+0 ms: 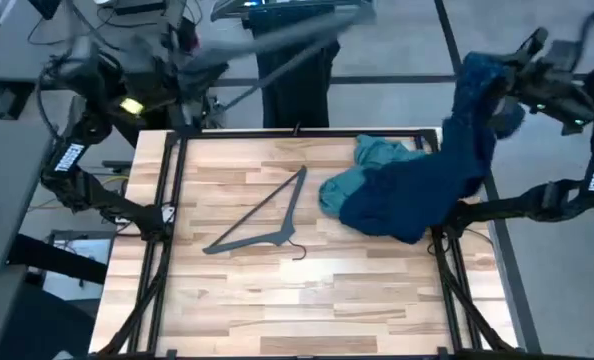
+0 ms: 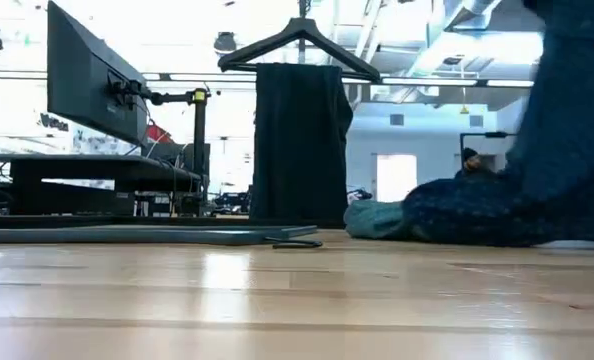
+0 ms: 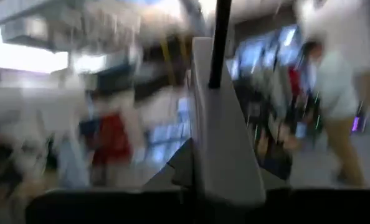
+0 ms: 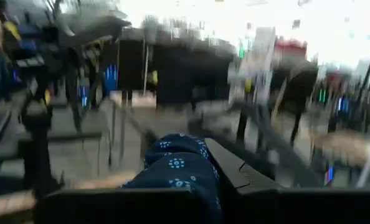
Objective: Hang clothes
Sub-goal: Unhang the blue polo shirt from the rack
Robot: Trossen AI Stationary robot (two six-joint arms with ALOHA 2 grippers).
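From above, the right gripper is raised past the desk's far right corner, its fingers clenched on the navy dotted shirt, which drapes down from it onto the wooden desk. The shirt's lower part lies partly over the teal-green shirt, crumpled near the far right of the desk. A black hanger lies flat near the middle. The left gripper is up beyond the far left corner; whether its fingers are clenched or released cannot be told. The dark jeans hang past the far edge.

At desk height, the jeans hang from a hanger behind the desk, the teal-green shirt lies beside the navy heap, and the flat hanger shows edge-on.

The left wrist view is blurred.

In the right wrist view, dotted navy cloth sits pinched between the dark fingers.
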